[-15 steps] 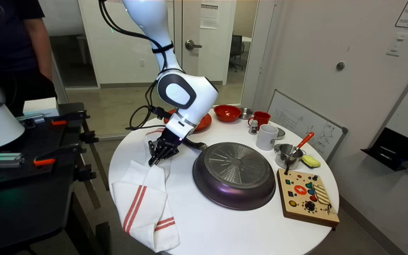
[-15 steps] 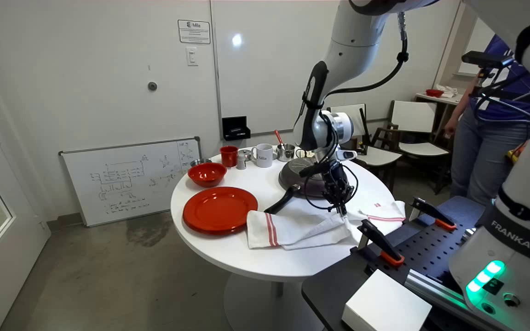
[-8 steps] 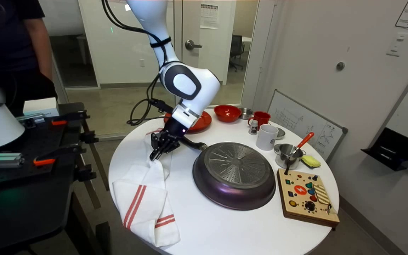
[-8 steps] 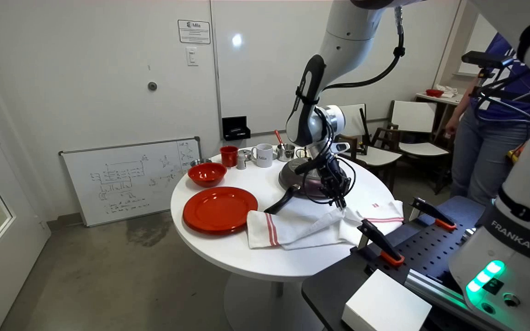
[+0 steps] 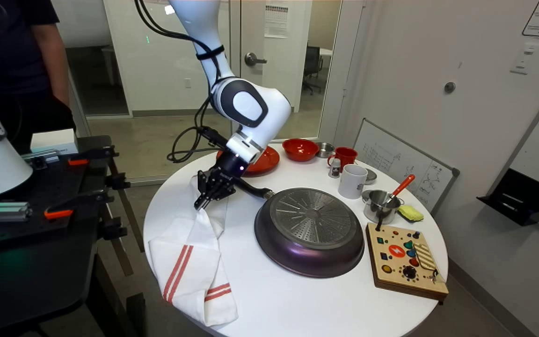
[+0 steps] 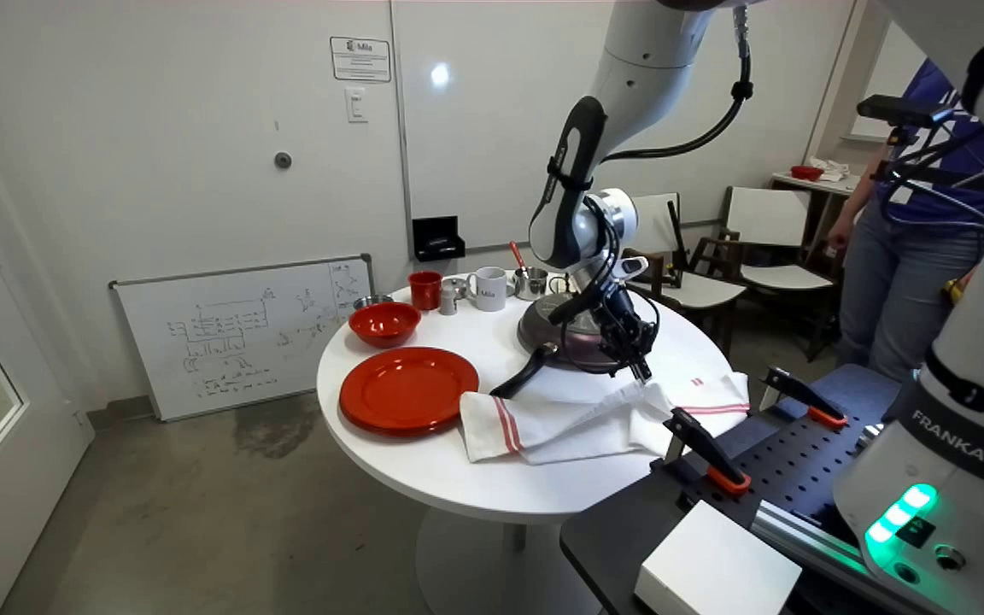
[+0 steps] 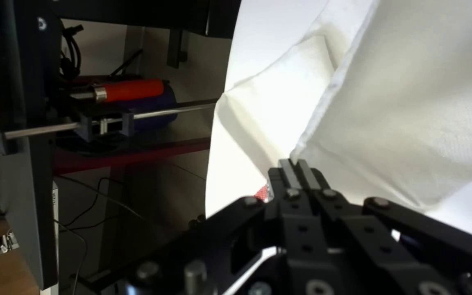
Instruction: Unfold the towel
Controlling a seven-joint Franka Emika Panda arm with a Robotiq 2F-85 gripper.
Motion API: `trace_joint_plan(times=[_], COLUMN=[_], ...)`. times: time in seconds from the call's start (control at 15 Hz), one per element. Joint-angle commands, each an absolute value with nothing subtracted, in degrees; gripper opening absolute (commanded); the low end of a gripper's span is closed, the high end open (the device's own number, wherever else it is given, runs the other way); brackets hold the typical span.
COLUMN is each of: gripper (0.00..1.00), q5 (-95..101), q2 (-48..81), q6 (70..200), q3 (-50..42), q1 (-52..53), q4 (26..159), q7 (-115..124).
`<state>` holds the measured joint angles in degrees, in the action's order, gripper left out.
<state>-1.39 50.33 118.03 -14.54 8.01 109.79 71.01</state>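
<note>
Exterior views, both: reaching down from top of frame with white arm, bent near lower end. In exterior view, angled toward lower left, to left of upturned pan. With jaws pressed together, pinching red-striped towel at raised peak. Wrist view: clamped just below centre on edge or fold; cannot tell which. In exterior view, rest of towel at lower left of frame, on table, partly doubled over.

probable towel stripe, partly hidden
</note>
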Motion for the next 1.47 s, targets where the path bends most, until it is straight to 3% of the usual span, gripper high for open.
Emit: trace_joint_plan(times=[0.0, 0.47, 1.07, 1.13, 1.27, 1.4], gripper=[0.01, 0.01, 0.00, 0.27, 0.33, 0.48], q5=[-0.47, -3.57, 2.22, 2.46, 2.37, 1.16], q2=[48.50, 56.35, 69.45, 70.00, 69.07, 66.94], q6=[113.95, 111.35, 92.85, 91.21, 93.40, 97.88], q3=[-11.68, -3.78, -6.05, -5.94, -5.74, -5.23], q1=[6.34, 3.23, 7.81, 7.90, 7.64, 6.53], q4=[109.37, 107.73, 100.34, 99.38, 99.23, 100.09], q7=[67.93, 53.33, 46.74, 46.01, 44.11, 41.43])
